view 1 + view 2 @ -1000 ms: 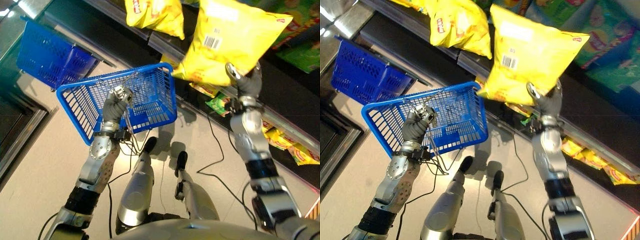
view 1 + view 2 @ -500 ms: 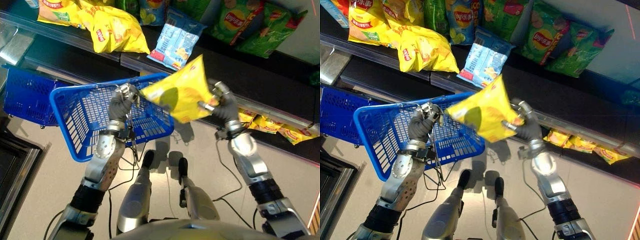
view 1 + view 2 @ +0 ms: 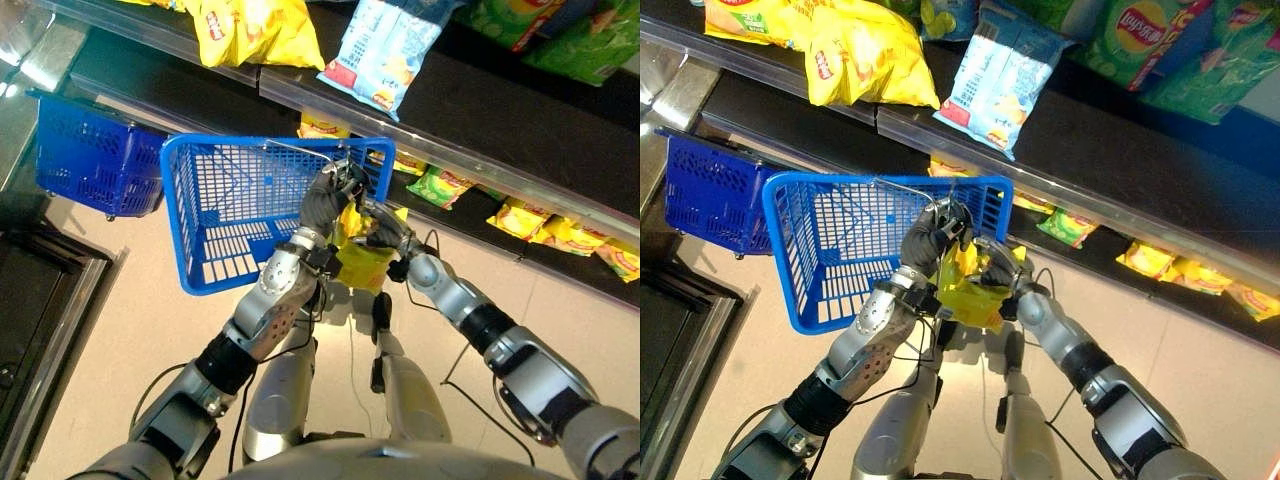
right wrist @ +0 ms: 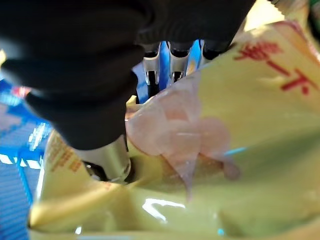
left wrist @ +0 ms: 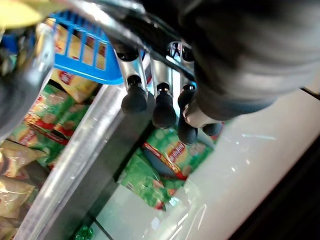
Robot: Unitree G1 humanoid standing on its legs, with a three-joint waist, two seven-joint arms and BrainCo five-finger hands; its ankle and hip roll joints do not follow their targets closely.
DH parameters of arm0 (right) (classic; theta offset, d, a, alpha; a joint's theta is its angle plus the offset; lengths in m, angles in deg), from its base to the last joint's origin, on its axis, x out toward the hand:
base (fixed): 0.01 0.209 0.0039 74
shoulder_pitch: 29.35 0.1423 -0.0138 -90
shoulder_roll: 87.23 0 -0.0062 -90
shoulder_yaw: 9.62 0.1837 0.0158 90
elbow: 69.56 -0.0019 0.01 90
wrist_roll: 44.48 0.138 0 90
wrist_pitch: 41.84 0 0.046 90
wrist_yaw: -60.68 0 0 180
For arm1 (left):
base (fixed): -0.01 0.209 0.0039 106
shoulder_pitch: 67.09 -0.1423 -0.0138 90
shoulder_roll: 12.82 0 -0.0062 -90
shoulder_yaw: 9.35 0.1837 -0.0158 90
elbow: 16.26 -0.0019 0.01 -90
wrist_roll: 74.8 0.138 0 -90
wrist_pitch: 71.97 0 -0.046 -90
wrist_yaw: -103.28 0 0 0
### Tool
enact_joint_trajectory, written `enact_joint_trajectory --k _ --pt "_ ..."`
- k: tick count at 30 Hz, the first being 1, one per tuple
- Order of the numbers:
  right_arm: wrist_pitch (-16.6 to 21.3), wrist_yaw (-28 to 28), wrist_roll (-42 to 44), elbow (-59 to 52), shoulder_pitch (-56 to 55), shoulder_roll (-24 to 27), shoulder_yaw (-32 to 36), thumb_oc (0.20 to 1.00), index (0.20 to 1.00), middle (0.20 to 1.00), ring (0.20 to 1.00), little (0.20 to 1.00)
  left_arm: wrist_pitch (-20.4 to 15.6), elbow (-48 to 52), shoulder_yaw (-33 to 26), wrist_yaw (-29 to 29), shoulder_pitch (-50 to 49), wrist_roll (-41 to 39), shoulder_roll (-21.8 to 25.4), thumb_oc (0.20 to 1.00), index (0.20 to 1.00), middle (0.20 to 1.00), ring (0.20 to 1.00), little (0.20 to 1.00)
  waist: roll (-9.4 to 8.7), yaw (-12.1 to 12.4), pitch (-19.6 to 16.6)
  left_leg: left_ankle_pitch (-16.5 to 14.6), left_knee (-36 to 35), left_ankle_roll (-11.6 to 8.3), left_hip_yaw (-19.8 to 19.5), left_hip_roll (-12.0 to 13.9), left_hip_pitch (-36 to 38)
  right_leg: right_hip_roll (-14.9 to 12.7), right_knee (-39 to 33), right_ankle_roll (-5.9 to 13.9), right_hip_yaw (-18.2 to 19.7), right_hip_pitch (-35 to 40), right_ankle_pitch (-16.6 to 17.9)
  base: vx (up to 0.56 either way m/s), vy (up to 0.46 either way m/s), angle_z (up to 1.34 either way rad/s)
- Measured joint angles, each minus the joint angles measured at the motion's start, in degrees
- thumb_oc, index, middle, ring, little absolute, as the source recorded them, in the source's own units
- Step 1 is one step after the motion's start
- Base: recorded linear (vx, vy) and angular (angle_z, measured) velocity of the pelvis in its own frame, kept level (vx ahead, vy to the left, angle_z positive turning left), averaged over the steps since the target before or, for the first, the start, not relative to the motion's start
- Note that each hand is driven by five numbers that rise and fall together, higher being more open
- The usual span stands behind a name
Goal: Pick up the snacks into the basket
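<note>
Yellow bag lowered to the basket's rim, not yet inside.

The right hand (image 3: 992, 268), fingers and thumb curled onto the yellow snack bag (image 3: 965, 285), now has it crumpled low against the near corner of the blue basket (image 3: 240, 215), at about 5 o'clock of the basket; 0.5 s ago the bag was up above the rim, and 1 s ago higher yet by the shelf. The left hand (image 3: 328, 195) stays curled round the basket's wire handle (image 3: 300, 150), just beside the bag. The bag seems outside the mesh, so the drop likely remains. A second blue basket (image 3: 95, 155) sits at 9 o'clock; more snack bags (image 3: 1000, 65) line the shelf (image 3: 1080, 190).
</note>
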Motion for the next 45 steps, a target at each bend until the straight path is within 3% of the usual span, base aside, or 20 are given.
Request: enact_joint_trajectory --k 10,17,30,31,39,41,45 --pt "-2.8 2.3 -2.0 6.8 8.3 -1.4 -2.7 0.2 0.2 0.2 0.2 0.2 0.0 -0.3 3.5 0.2 2.2 -3.6 -0.2 0.2 0.2 0.2 0.2 0.2 0.08 2.1 1.5 0.1 0.4 0.05 -0.5 -0.4 -1.6 -0.3 1.3 0.34 -0.6 -1.7 -0.8 -0.01 -0.004 0.04" --pt "-3.9 3.3 -0.7 13.8 17.9 -3.4 -2.9 0.2 0.2 0.2 0.2 0.2 0.1 -0.5 10.1 0.1 5.0 -7.3 -0.5 0.2 0.2 0.2 0.2 0.2 0.37 3.6 1.8 0.1 1.3 0.05 -1.8 -0.8 -2.4 -0.4 1.6 0.33 -1.7 -1.9 -1.0 -0.01 -0.009 0.09" --pt "-5.3 4.5 6.2 17.9 22.1 -5.5 -3.0 0.2 0.2 0.2 0.2 0.2 0.2 -0.5 10.4 0.0 6.2 -9.1 -0.4 0.2 0.2 0.2 0.2 0.2 0.35 5.0 2.0 0.3 1.4 0.11 -2.3 -1.2 -3.4 -0.7 3.3 0.59 -2.1 -3.3 -2.0 0.0 -0.002 0.02" --pt "-5.4 4.6 6.4 19.3 22.4 -6.1 -3.0 1.0 1.0 1.0 1.0 1.0 0.2 -0.5 10.4 0.0 6.2 -9.2 -0.4 0.2 0.2 0.2 0.2 0.2 0.33 5.0 2.0 0.3 1.4 0.13 -2.4 -1.2 -3.4 -0.7 3.4 0.59 -2.1 -3.3 -2.0 0.0 0.0 0.0" --pt "-6.2 4.4 9.8 20.2 21.6 -6.9 -2.5 1.0 1.0 1.0 1.0 1.0 1.1 -0.5 9.6 0.1 6.3 -9.1 -0.2 0.2 0.2 0.2 0.2 0.2 -0.12 4.8 2.3 0.3 1.7 0.14 -2.3 -1.2 -2.9 -0.7 3.7 0.6 -2.0 -2.8 -2.0 0.0 0.004 0.0" --pt "-6.5 4.5 10.6 15.4 19.3 -5.9 -1.8 1.0 1.0 1.0 1.0 1.0 1.1 -0.5 8.5 0.1 6.3 -8.9 0.0 0.2 0.2 0.2 0.2 0.2 -0.49 4.5 2.5 0.3 1.9 0.14 -2.0 -1.1 -2.7 -0.7 4.2 0.59 -1.9 -2.8 -2.0 0.02 0.037 -0.04" --pt "-6.1 4.4 11.1 -5.4 7.3 -2.1 1.8 1.0 1.0 1.0 1.0 1.0 1.1 -0.5 -1.3 2.1 3.5 -6.4 1.2 0.2 0.2 0.2 0.2 0.2 -2.47 2.5 3.3 0.1 1.9 -0.03 -1.3 -1.1 -1.8 -0.8 4.6 0.62 -1.5 -2.3 -2.1 0.04 0.035 -0.06"
